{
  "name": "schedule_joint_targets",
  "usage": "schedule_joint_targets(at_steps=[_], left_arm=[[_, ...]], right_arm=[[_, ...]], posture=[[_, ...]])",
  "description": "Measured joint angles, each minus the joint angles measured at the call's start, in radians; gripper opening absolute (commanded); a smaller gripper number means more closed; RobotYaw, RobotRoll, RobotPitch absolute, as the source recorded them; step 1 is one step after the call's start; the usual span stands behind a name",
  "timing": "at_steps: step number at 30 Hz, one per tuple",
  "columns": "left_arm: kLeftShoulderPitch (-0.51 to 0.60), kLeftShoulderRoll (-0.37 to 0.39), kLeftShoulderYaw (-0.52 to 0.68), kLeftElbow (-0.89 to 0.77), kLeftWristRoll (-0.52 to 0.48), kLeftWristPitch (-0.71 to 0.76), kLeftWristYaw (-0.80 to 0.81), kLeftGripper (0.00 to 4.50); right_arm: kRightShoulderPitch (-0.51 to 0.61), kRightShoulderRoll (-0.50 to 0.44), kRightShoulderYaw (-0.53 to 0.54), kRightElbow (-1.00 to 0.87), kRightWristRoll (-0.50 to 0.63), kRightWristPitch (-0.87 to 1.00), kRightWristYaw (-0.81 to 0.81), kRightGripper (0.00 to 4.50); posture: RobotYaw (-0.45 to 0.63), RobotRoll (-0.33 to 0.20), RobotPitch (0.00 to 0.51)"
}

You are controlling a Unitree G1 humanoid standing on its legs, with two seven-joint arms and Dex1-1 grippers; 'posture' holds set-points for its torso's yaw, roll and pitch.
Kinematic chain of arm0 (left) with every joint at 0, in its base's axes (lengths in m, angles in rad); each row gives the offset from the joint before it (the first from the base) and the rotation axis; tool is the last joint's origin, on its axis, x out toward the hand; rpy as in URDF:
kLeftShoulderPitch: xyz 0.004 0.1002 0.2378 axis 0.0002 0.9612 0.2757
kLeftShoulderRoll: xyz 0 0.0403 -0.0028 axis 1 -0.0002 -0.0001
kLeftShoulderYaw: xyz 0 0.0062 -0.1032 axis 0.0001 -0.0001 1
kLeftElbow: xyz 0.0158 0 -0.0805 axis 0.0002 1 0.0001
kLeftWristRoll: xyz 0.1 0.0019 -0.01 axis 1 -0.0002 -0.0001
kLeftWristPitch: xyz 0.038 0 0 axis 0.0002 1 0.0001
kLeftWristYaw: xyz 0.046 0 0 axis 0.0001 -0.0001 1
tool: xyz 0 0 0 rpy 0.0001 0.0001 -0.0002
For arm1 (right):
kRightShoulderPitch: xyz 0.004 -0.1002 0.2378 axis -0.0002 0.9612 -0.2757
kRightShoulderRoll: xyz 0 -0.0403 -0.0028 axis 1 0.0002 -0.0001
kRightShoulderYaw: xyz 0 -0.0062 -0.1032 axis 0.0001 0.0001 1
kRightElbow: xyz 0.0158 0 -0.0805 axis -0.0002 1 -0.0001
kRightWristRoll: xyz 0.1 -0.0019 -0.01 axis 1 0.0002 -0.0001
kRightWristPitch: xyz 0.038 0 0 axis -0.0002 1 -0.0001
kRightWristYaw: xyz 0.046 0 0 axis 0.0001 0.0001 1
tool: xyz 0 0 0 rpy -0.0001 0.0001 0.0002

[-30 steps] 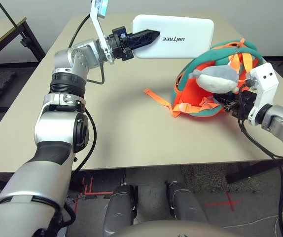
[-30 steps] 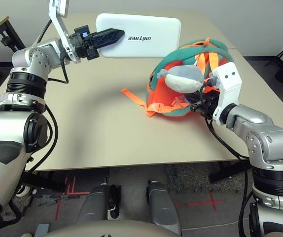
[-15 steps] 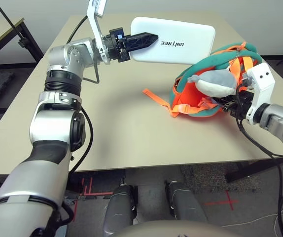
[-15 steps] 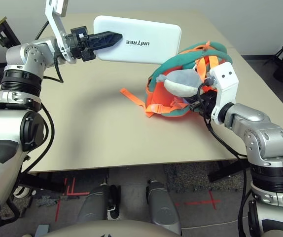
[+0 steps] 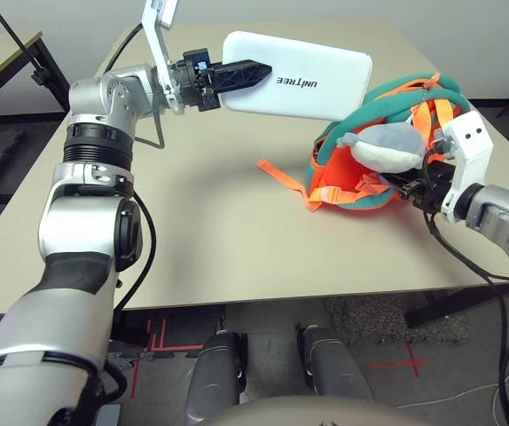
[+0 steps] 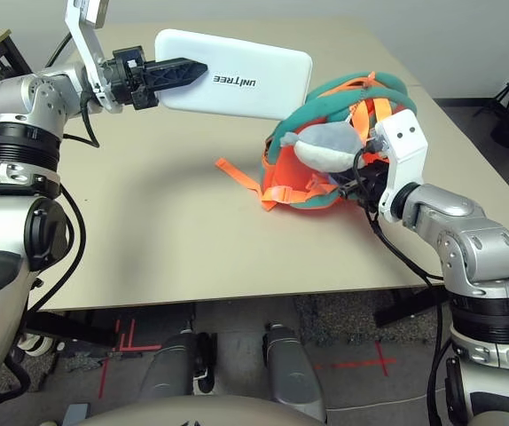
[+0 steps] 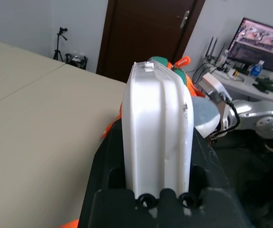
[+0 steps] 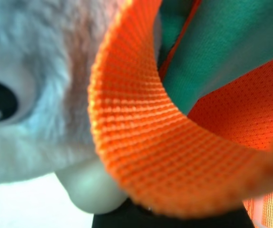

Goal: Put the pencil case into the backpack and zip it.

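Holding: left gripper (image 5: 267, 69) is pinching the pencil case (image 5: 334, 78)
Case: hanging over the table (image 5: 210, 204) — outside the backpack (image 5: 387, 106)
Right gripper (image 5: 398, 179): sitting at the bag, grip cannot be told
Remaining: inserting, zipping — both are waiting

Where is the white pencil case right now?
In the left eye view, the pencil case is clamped between the left gripper's fingers, above the table, just left of the backpack.
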Motion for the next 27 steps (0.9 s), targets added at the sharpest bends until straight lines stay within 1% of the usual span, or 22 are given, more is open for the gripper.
schedule_joint_targets(at_steps=[5, 13, 19, 25, 27], left_arm=[[0.0, -0.014, -0.039, -0.034, 0.043, -0.083, -0.009, 1.25], [-0.01, -0.084, -0.091, -0.011, 0.123, -0.258, -0.022, 1.25], [-0.068, -0.146, -0.119, 0.105, 0.194, -0.376, -0.029, 1.25], [-0.114, -0.228, -0.148, 0.256, 0.281, -0.519, 0.007, 1.25], [-0.125, -0.246, -0.15, 0.291, 0.305, -0.552, 0.021, 1.25]], right_arm=[[-0.005, -0.003, 0.0, 0.007, -0.002, 0.0, 0.001, 0.24], [-0.013, -0.005, 0.001, 0.014, -0.013, 0.002, 0.005, 0.24], [-0.019, -0.005, 0.002, 0.019, -0.017, 0.004, 0.008, 0.24], [-0.03, -0.001, 0.006, 0.022, -0.025, 0.004, 0.008, 0.24], [-0.031, 0.002, 0.008, 0.022, -0.029, 0.004, 0.01, 0.24]], posture=[[-0.23, 0.0, 0.1], [-0.23, 0.0, 0.101], [-0.22, 0.0, 0.102], [-0.22, 0.0, 0.104], [-0.22, 0.0, 0.105]])
